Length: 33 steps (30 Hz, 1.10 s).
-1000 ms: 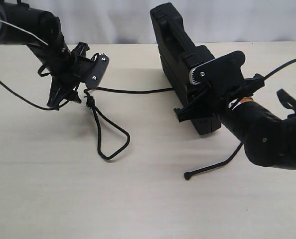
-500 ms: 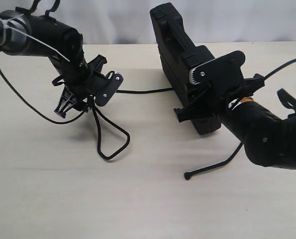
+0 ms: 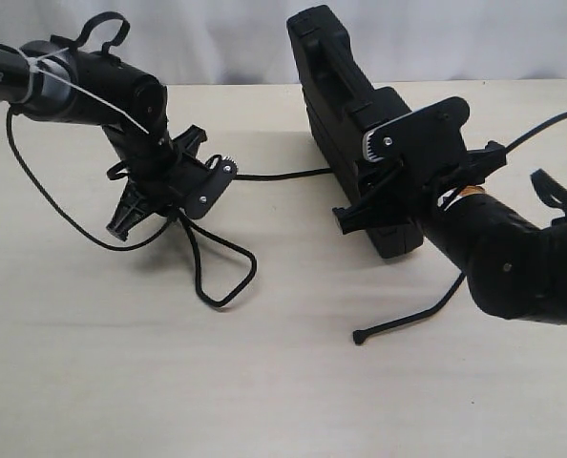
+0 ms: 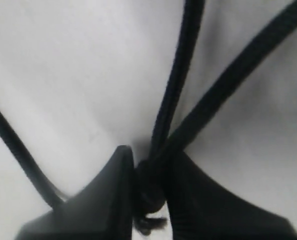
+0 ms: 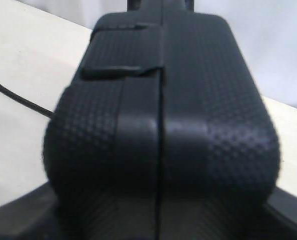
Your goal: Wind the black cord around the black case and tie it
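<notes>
Toward the far edge of the bench (image 3: 264,382), the right gripper (image 3: 369,210) clamps the black case (image 3: 336,86), which stands on edge. Nearer the left edge, the left gripper (image 4: 149,172) pinches the knot of the black cord (image 3: 274,175), whose loop lies on the surface.

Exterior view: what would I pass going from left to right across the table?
left tool pinching the cord's knot → black cord loop lying on the table → black case standing on edge → right arm
</notes>
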Motion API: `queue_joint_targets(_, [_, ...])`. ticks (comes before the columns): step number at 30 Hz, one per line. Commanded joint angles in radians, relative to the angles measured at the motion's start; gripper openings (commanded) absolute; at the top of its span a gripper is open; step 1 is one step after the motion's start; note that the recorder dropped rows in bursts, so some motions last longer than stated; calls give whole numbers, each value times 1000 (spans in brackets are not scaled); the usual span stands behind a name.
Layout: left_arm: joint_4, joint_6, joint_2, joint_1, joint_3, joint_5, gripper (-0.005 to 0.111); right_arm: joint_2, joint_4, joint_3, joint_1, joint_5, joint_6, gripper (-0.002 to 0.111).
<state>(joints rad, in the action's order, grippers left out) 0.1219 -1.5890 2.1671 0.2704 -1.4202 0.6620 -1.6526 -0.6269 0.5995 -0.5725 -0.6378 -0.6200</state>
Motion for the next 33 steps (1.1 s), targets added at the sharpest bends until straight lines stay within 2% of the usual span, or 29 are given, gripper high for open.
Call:
queue_joint_targets(1, [-1,108,5,3,1,93,0,-9,-8,-8,7,91,3,4])
queue_joint_targets(4, [-2,254,-14,-2,1,105,0,-9,-8,-8,7,91,3,4])
queue_joint_targets(9, [-38,396,-95,-30,1,125,0,-9,-8,-8,7,91,5,4])
queue_joint_targets(21, [-517,408,-262,-133,1,64,0,-9,-8,-8,7,91,7,4])
queue_joint_targets(25, [-607,413,-260,-131,1,71,0,-9,-8,-8,7,91,7,4])
queue_joint_targets(29, [-616,436,-260,-103,1,77,0,-9,-8,-8,7,91,7,4])
queue_joint_targets(33, [-604,541,-260,-83,1,42,0,-9,-8,-8,7,97,7,4])
